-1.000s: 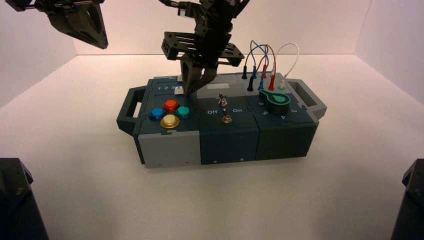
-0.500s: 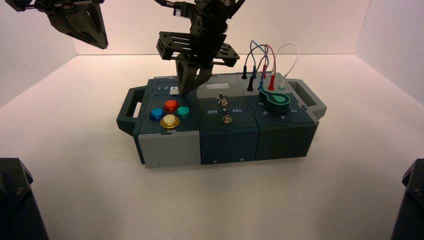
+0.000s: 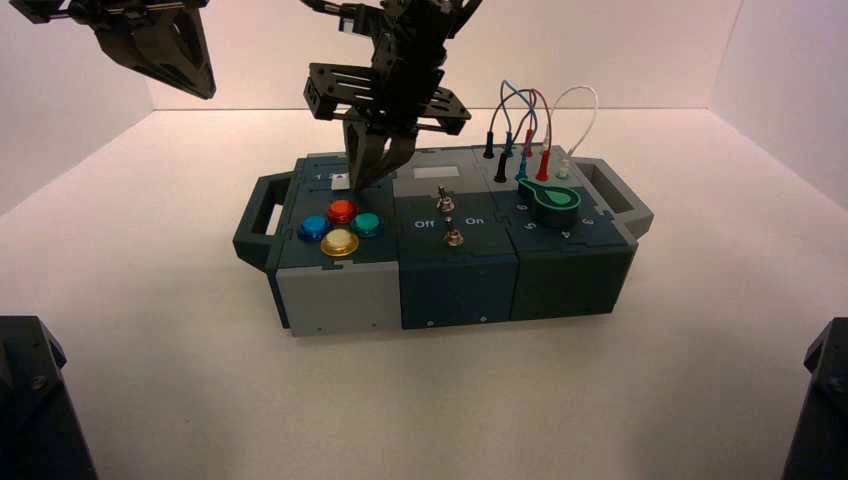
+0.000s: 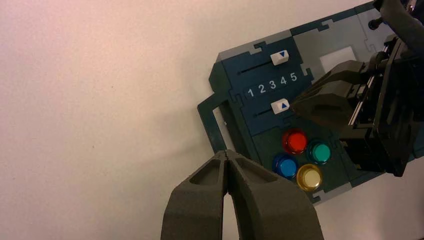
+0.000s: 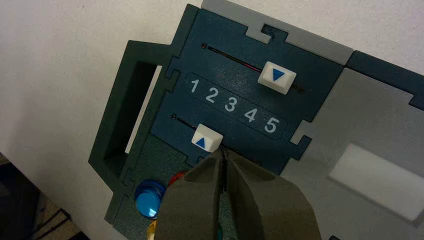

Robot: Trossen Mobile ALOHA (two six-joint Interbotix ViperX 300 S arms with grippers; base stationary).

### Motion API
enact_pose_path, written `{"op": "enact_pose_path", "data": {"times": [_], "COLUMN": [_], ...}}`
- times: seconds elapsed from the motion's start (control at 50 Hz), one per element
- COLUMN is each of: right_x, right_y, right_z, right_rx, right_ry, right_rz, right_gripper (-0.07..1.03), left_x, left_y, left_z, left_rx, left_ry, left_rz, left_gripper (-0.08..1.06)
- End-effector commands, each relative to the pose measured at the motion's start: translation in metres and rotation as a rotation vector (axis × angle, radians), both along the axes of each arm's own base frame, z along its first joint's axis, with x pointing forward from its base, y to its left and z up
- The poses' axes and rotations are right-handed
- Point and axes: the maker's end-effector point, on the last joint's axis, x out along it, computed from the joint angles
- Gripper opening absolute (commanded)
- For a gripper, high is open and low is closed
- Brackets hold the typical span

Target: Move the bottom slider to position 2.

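Note:
The bottom slider (image 5: 206,138) is a white cap with a blue triangle on the box's left rear block. It stands about below digit 3, a little toward position 2 (image 5: 212,95). It also shows in the left wrist view (image 4: 280,106) and the high view (image 3: 341,181). My right gripper (image 5: 223,152) is shut, its tip against the cap's side that faces digits 4 and 5; in the high view it (image 3: 360,184) reaches down onto the slider block. My left gripper (image 4: 227,153) is shut and empty, held high at the far left (image 3: 195,85).
The twin top slider (image 5: 277,77) stands near digit 5. Four coloured buttons (image 3: 342,222) lie in front of the sliders. Two toggle switches (image 3: 447,203) stand mid-box, with a green knob (image 3: 555,200) and plugged wires (image 3: 530,130) on the right. The box's left handle (image 3: 255,215) juts out.
My right gripper has moved left along the lower track, and the bottom slider cap has slid left with it, from near digit 4 to about digit 3. The left arm has not moved.

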Motion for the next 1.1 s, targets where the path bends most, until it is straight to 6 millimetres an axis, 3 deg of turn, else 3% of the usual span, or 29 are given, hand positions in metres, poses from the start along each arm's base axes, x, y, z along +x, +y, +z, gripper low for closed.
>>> {"op": "enact_pose_path", "data": {"times": [0.02, 1.1], "right_x": [0.004, 0.002], "right_y": [0.012, 0.02], "right_z": [0.016, 0.016], "right_rx": [0.039, 0.048], "right_ry": [-0.025, -0.024], "right_rz": [0.0, 0.009], "right_gripper": [-0.02, -0.02], "left_x": [0.003, 0.001], "left_y": [-0.002, -0.002], "left_z": [0.006, 0.005], "left_rx": [-0.004, -0.003], "left_ry": [-0.018, -0.014], "left_rz": [-0.008, -0.008], "left_gripper": [-0.03, -0.03]}}
